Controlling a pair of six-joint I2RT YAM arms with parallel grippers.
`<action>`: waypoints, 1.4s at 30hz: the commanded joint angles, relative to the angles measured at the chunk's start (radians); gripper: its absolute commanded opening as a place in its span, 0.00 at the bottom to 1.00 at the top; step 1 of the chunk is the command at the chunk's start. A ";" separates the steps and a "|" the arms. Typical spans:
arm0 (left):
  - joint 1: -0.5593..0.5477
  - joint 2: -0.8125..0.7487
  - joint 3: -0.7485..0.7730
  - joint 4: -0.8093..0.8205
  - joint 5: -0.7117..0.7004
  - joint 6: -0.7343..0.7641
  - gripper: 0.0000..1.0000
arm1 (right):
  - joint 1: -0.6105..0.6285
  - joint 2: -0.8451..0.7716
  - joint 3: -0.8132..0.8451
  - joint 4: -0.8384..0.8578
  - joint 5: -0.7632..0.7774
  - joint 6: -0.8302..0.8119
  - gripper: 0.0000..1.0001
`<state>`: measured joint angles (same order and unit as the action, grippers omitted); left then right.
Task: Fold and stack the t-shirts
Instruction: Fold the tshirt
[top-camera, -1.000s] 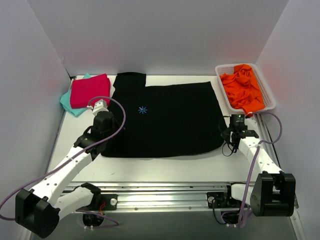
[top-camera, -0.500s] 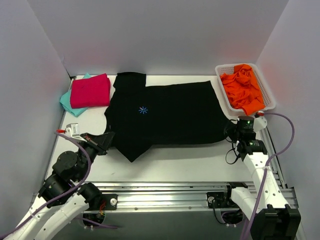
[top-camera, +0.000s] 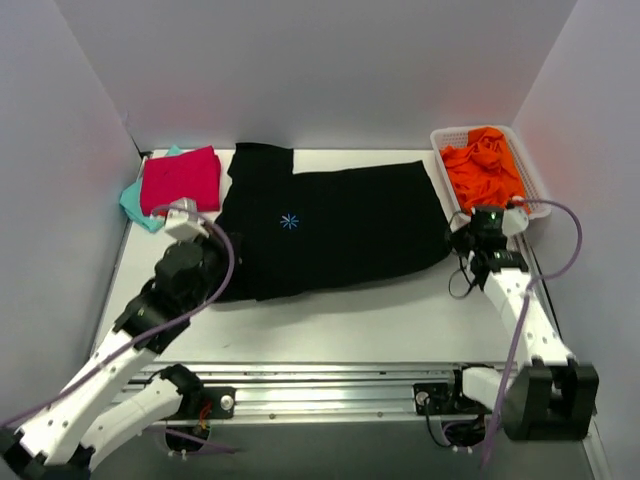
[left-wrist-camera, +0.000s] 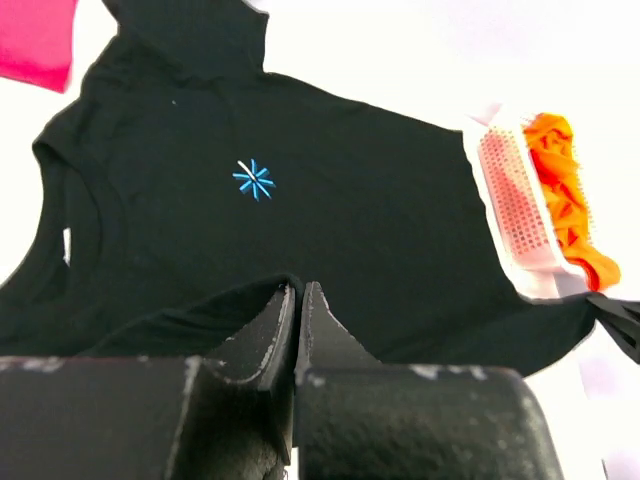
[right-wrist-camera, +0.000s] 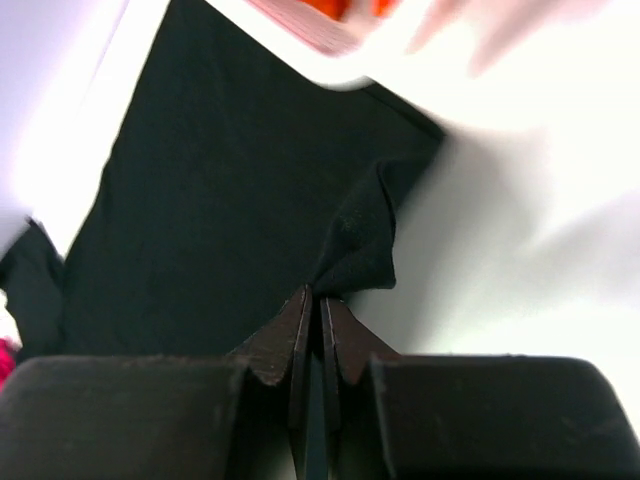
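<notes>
The large black t-shirt with a light-blue asterisk mark lies across the table, its near edge lifted and folded over. My left gripper is shut on its near left edge; the left wrist view shows the cloth pinched at the fingertips. My right gripper is shut on the shirt's near right corner. A folded magenta-pink shirt lies on a teal one at the far left.
A white basket holding crumpled orange cloth stands at the far right. White walls enclose the table on three sides. Purple cables loop from both arms.
Both grippers have carried the shirt's near edge away from me, folding it over the body. The left arm swung back in toward the shirt; the right gripper rose toward the basket.
</notes>
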<state>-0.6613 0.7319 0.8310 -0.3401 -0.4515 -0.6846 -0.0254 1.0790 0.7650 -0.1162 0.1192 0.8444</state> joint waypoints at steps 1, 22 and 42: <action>0.162 0.200 0.104 0.148 0.119 0.016 0.02 | 0.007 0.185 0.082 0.152 -0.039 0.080 0.00; 0.496 1.354 0.795 0.006 0.510 0.043 0.59 | 0.108 0.929 0.593 0.027 0.152 0.124 0.19; 0.346 0.692 0.095 0.189 0.191 -0.092 0.94 | 0.180 0.809 0.495 0.013 0.461 0.220 0.67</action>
<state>-0.2455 1.4521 1.0313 -0.2317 -0.2146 -0.7338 0.0929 1.9900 1.3502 -0.1349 0.5030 1.0370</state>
